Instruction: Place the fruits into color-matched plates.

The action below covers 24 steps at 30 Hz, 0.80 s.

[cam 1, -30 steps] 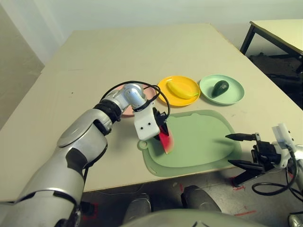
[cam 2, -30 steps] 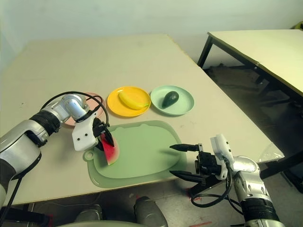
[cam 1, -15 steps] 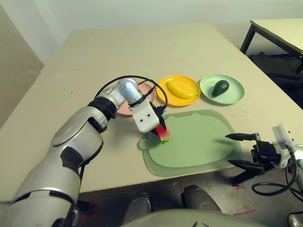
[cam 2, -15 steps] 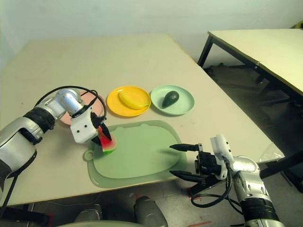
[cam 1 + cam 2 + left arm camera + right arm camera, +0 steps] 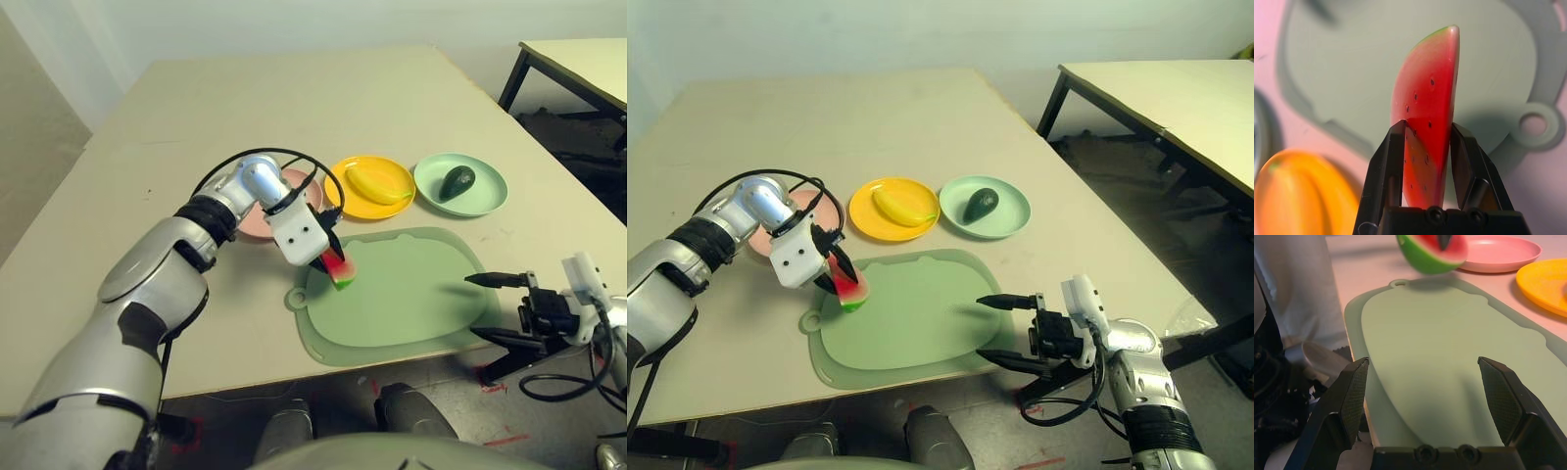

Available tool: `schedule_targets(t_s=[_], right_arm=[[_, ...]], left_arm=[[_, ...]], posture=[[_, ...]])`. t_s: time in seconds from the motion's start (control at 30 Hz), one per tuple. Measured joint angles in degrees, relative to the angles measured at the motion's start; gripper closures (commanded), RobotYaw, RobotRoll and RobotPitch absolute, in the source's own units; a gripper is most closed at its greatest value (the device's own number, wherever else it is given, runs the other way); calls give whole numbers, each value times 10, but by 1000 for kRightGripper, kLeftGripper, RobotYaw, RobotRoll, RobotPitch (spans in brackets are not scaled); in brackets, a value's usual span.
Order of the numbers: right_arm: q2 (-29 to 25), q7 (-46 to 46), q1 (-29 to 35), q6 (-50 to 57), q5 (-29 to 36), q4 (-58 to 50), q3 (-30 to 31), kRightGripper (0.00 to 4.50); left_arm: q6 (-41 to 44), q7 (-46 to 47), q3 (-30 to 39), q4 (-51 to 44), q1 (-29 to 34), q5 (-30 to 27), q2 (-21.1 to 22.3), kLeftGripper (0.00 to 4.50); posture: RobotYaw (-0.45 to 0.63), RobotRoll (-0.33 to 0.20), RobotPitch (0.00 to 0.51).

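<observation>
My left gripper [image 5: 328, 257] is shut on the red watermelon wedge [image 5: 1427, 98] with green rind. It holds the wedge a little above the back left corner of the green mat [image 5: 411, 294], close to the pale pink plate [image 5: 257, 227], which my left arm partly hides. The banana [image 5: 377, 184] lies in the yellow plate [image 5: 338, 174]. The dark avocado [image 5: 456, 181] lies in the mint green plate [image 5: 487, 203]. My right gripper [image 5: 472, 307] stands open at the mat's front right edge, with nothing between its fingers.
The mat has a ring tab [image 5: 296, 297] midway along its left side. A second table [image 5: 578, 69] with black legs stands off to the right. Bare tabletop stretches behind the plates and to the left.
My left gripper has lifted the watermelon wedge off the mat and carried it back and left toward the pink plate. The right arm has stayed put.
</observation>
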Motion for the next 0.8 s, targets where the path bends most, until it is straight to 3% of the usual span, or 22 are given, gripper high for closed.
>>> schedule_targets(t_s=[0.47, 0.8], right_arm=[[56, -117, 24, 52, 7, -58, -42, 0], [73, -127, 44, 44, 3, -91, -41, 0]], left_arm=[[-5, 25, 108, 115, -10, 138, 29, 3146], [14, 196, 123, 179, -44, 301, 56, 3147]], posture=[[-189, 0, 13], [-197, 0, 13]])
